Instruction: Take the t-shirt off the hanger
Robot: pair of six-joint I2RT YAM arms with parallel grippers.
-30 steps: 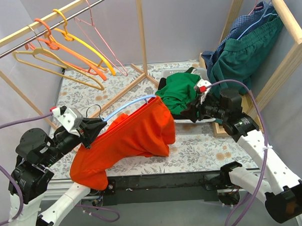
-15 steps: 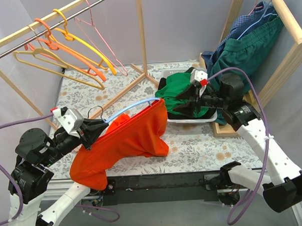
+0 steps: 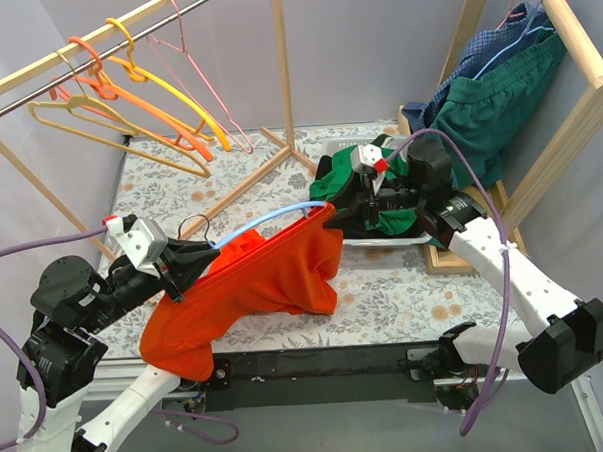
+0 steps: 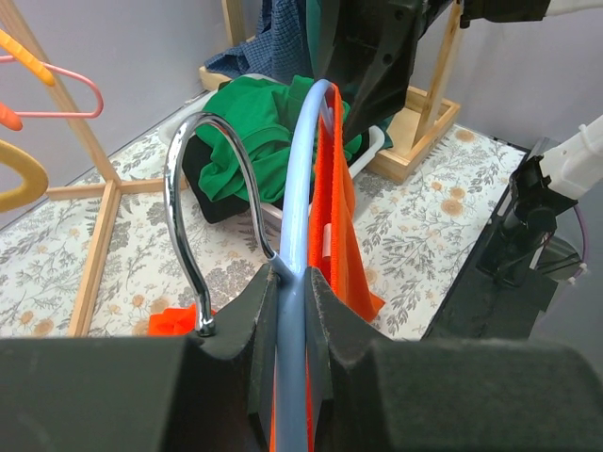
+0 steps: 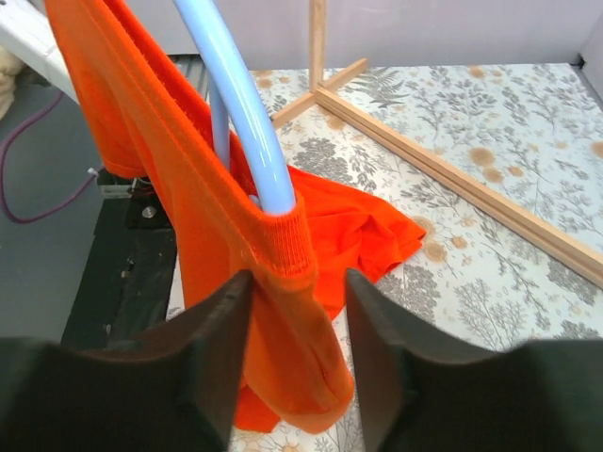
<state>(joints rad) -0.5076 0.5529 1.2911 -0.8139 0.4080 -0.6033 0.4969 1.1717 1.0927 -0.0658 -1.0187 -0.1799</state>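
**Top view.** You are looking at the hanger (image 3: 266, 219) lying nearly level above the table (image 3: 404, 282). Its long axis is running from the left gripper (image 3: 188, 256) at lower left to the right gripper (image 3: 343, 209) at right of centre. The t-shirt (image 3: 254, 283) is draping from that bar, with its low end sagging over the near table edge. The right gripper is sitting at the far tip, just in front of the tray (image 3: 387, 240) of green clothes. It is therefore the arm nearer the shirt's free edge.

**Left wrist view.** You are seeing the left gripper (image 4: 292, 282) clamped tight on the blue bar beside the metal hook (image 4: 184, 179). The bar is pointing straight away from the fingers, and the orange cloth (image 4: 334, 207) is hanging on its right side.

**Right wrist view.** You are seeing the right gripper (image 5: 297, 311) with its jaws standing apart and gripping nothing. They are straddling the shirt's ribbed edge (image 5: 283, 243), which is wrapping the end of the bar (image 5: 236, 94). The cloth is lying directly ahead between the fingers, so the next move is probably turning on closing there and drawing the edge off the tip, away from the left gripper.
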